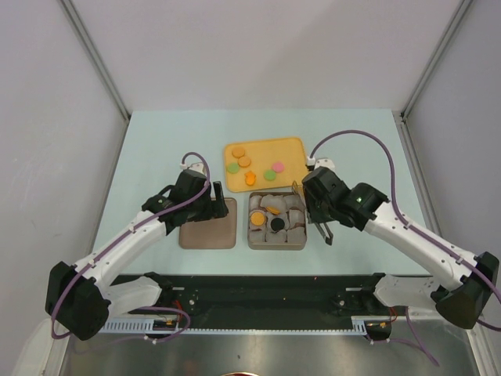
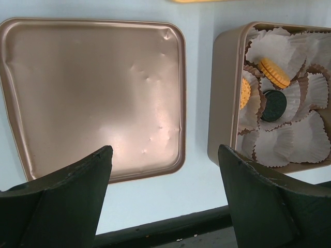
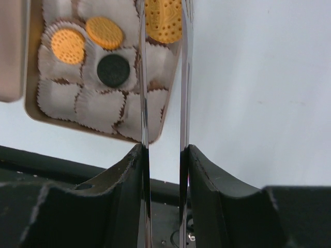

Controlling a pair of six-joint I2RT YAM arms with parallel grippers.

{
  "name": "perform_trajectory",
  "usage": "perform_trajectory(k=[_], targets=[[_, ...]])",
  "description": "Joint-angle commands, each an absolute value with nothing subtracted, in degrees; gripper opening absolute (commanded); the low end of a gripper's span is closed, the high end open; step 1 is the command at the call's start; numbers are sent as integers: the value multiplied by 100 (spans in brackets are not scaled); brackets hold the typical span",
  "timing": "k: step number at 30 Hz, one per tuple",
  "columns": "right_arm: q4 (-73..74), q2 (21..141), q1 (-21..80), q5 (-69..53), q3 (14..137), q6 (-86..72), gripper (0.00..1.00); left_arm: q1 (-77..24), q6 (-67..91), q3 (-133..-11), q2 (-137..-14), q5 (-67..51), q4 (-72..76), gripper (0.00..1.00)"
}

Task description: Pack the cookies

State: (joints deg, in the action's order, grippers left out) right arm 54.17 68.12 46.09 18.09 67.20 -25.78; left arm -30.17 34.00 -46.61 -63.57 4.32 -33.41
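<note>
Right gripper (image 3: 163, 150) fingers clamp thin metal tongs (image 3: 184, 103), whose tips pinch an orange cookie (image 3: 163, 20) at the tin's (image 1: 275, 246) edge. Grey-white walls (image 1: 250, 47) enclose the pale blue table (image 1: 156, 149). Beyond the tin, a yellow tray (image 1: 293, 149) bears loose cookies (image 1: 244, 160). Left of the tin lies its lid (image 1: 207, 231), under the left gripper (image 2: 164, 155), which is spread wide and empty. Three more sit in the tin's paper cups (image 3: 98, 106).

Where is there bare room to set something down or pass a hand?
Bare table lies left of the yellow tray and beyond the lid, and right of the tray. The centre is crowded: lid, tin and tray sit close, only a narrow strip between lid and tin, the left pincer over the lid, the right pincer beside the tin.
</note>
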Motion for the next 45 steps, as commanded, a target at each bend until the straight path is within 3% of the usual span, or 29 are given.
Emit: perform_trajectory(k=[1, 14, 45], targets=[[5598, 6425, 4869, 2074, 6452, -3041, 30, -2971, 3375, -4676, -6337, 439, -3164, 88], [5695, 6328, 5642, 2224, 6144, -3762, 30, -2979, 3375, -4667, -6355, 422, -3164, 88], [5370, 6407, 5651, 2136, 5915, -3700, 33, -2979, 3384, -4649, -6381, 396, -3138, 88]])
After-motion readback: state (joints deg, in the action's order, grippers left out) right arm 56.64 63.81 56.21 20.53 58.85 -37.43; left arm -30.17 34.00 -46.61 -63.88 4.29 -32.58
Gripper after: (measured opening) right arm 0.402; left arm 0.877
